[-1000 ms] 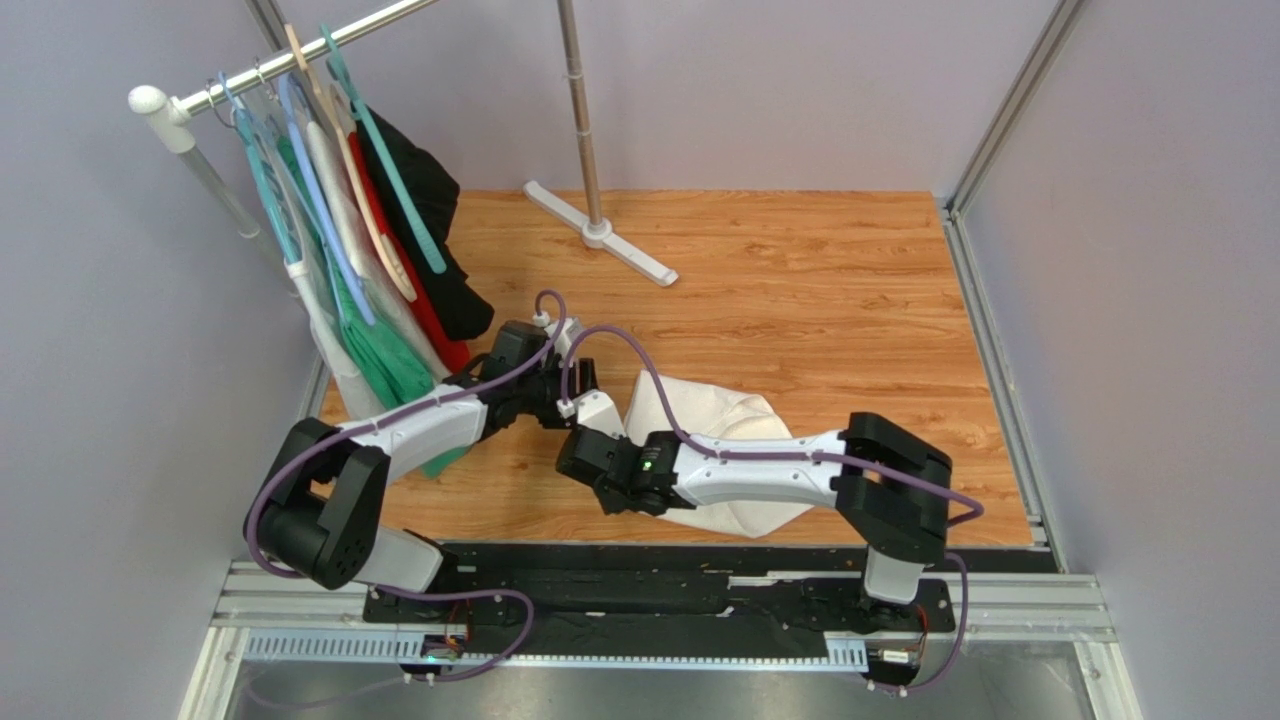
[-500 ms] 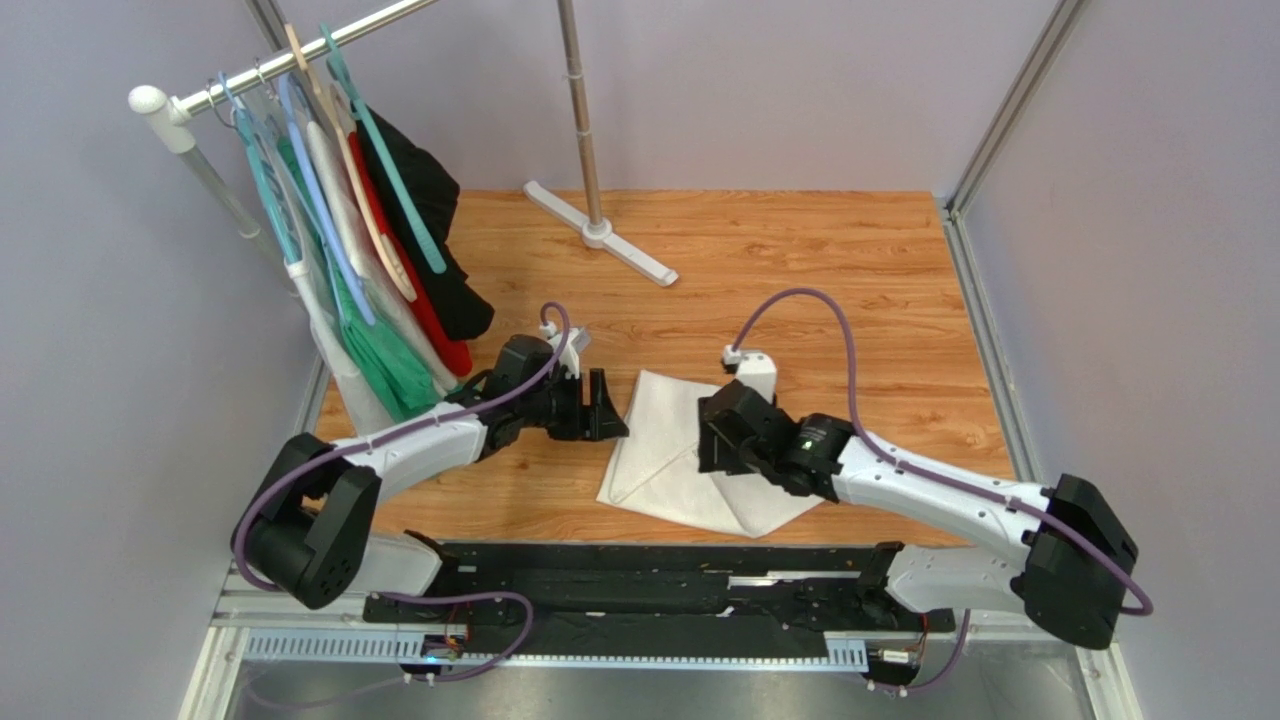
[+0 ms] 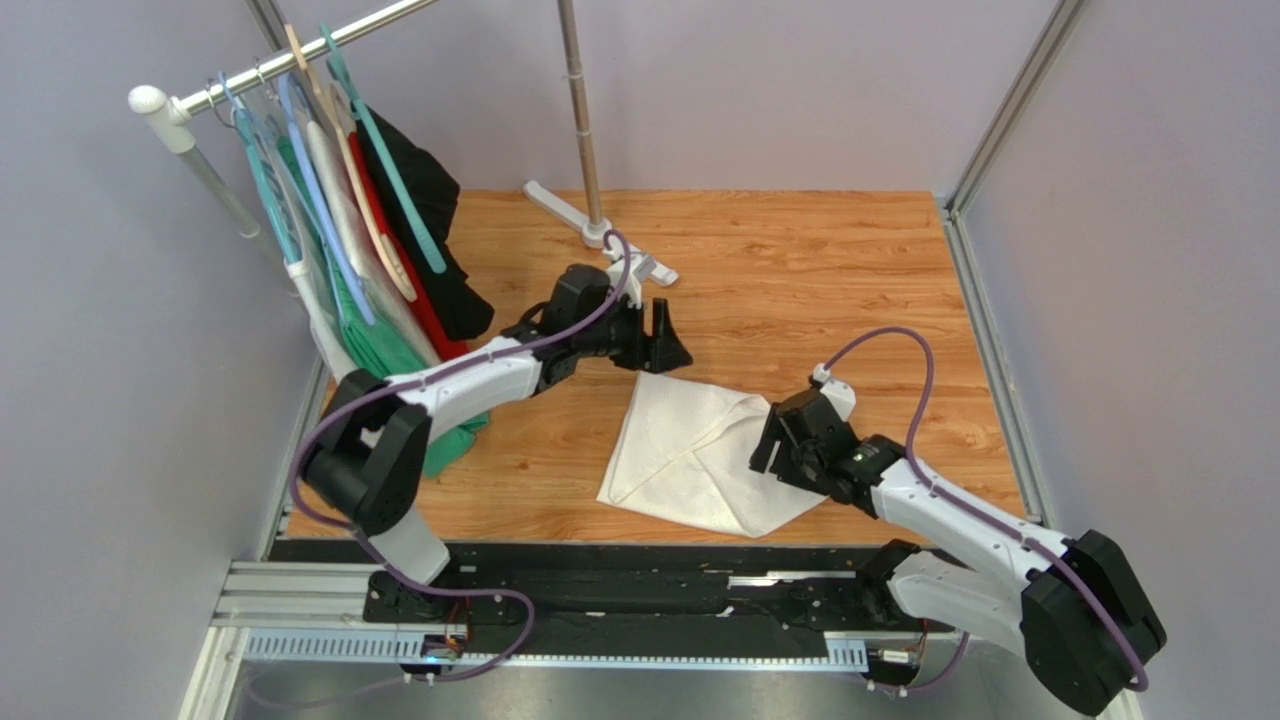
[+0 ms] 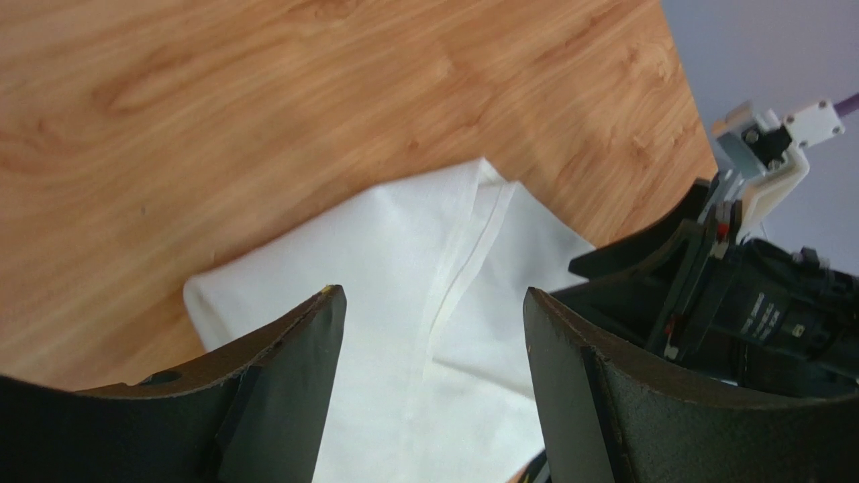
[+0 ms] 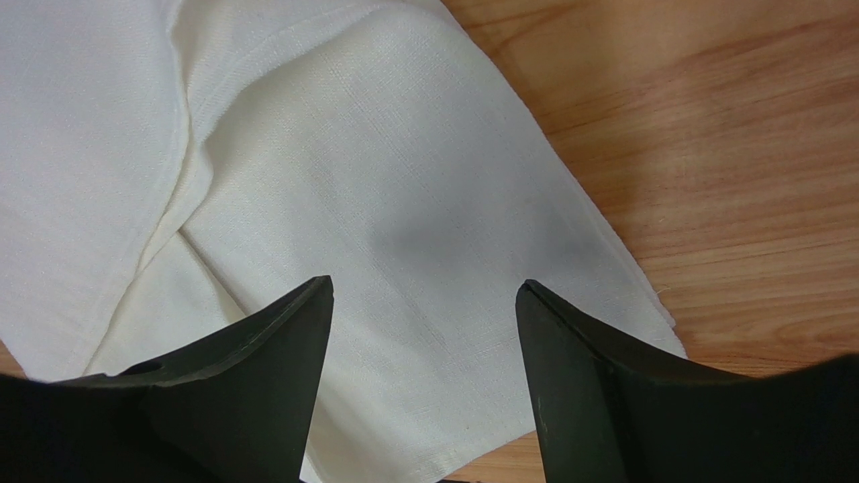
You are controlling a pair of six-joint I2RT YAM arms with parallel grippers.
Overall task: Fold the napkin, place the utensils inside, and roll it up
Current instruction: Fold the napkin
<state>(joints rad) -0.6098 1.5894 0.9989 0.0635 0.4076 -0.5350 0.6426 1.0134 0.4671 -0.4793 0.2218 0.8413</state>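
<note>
The white napkin lies folded on the wooden table, a flap overlapping its middle. My left gripper hangs open just beyond the napkin's far corner, nothing between its fingers. In the left wrist view the napkin shows between the spread fingertips of the gripper. My right gripper stands open at the napkin's right edge. The right wrist view looks down on the cloth between the empty, open gripper. No utensils are in view.
A garment rack with hangers and coloured clothes stands at the far left. A pole on a white foot rises at the back, close behind the left gripper. Grey walls close in both sides.
The right gripper let go of the napkin and opened; the left, already open, opened wider. The left arm swung away to the far side; the right arm drew back to the right edge. The napkin now lies flat and folded.
</note>
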